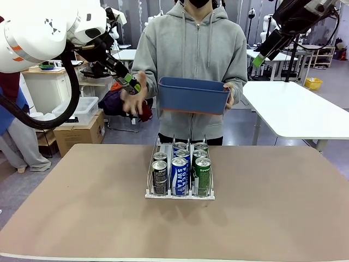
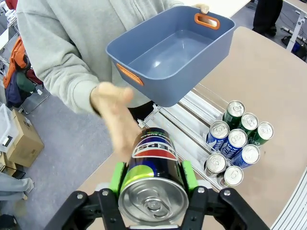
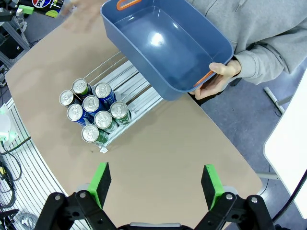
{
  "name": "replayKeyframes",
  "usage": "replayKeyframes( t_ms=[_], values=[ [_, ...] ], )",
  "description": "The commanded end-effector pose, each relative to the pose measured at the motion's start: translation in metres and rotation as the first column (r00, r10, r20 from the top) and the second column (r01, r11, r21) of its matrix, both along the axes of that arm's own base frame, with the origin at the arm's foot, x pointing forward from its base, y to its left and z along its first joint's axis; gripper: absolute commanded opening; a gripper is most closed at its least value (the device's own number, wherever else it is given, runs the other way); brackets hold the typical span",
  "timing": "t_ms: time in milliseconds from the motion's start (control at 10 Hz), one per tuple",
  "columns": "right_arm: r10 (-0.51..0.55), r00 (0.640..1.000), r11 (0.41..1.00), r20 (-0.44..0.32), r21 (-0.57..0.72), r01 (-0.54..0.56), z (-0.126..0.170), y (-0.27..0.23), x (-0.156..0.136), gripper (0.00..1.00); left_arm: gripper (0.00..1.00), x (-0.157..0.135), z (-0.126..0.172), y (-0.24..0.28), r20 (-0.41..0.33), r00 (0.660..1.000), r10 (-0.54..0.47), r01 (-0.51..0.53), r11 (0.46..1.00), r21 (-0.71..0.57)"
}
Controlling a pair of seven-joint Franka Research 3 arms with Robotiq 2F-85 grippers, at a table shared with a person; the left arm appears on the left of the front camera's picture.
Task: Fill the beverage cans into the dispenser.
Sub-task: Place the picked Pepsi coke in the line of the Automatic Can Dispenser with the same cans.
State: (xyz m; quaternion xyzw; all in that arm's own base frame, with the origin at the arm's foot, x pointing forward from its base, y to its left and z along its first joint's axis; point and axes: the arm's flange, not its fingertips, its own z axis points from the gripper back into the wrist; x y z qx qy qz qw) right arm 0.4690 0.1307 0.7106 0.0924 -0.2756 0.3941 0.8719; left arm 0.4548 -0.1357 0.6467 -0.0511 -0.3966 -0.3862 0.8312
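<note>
My left gripper (image 2: 152,175) is shut on a dark Pepsi beverage can (image 2: 154,158), held high over the table's far left (image 1: 131,83). A person's blurred hand (image 2: 117,120) is right beside that can. The white wire dispenser (image 1: 203,195) stands mid-table with several cans (image 1: 179,170) in its three lanes: dark, blue-and-white and green. From above, their silver tops (image 3: 93,115) cluster at the rack's front end (image 2: 236,143). My right gripper (image 3: 156,184) hangs open and empty high at the far right (image 1: 260,56).
The person at the far side holds an empty blue plastic bin (image 1: 193,95) with orange handles (image 2: 207,20) above the dispenser's back end, one hand (image 3: 218,76) under its rim. The brown tabletop (image 1: 272,207) is bare around the rack. Boxes and white tables stand beyond.
</note>
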Motion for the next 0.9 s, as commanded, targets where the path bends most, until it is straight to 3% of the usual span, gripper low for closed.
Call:
replayKeyframes(
  t_ms=[0, 800],
  values=[
    [0.0, 1.0, 1.0, -0.001, 0.0, 0.0, -0.0008, -0.0016, -0.0023, 1.0, 0.09, -0.001, 0.0004, 0.0028, 0.016, 1.0, -0.009, 0.009, 1.0, 0.007],
    [0.0, 1.0, 1.0, -0.001, 0.0, 0.0, -0.0008, -0.0016, -0.0023, 1.0, 0.09, -0.001, 0.0004, 0.0028, 0.016, 1.0, -0.009, 0.009, 1.0, 0.007]
  ],
)
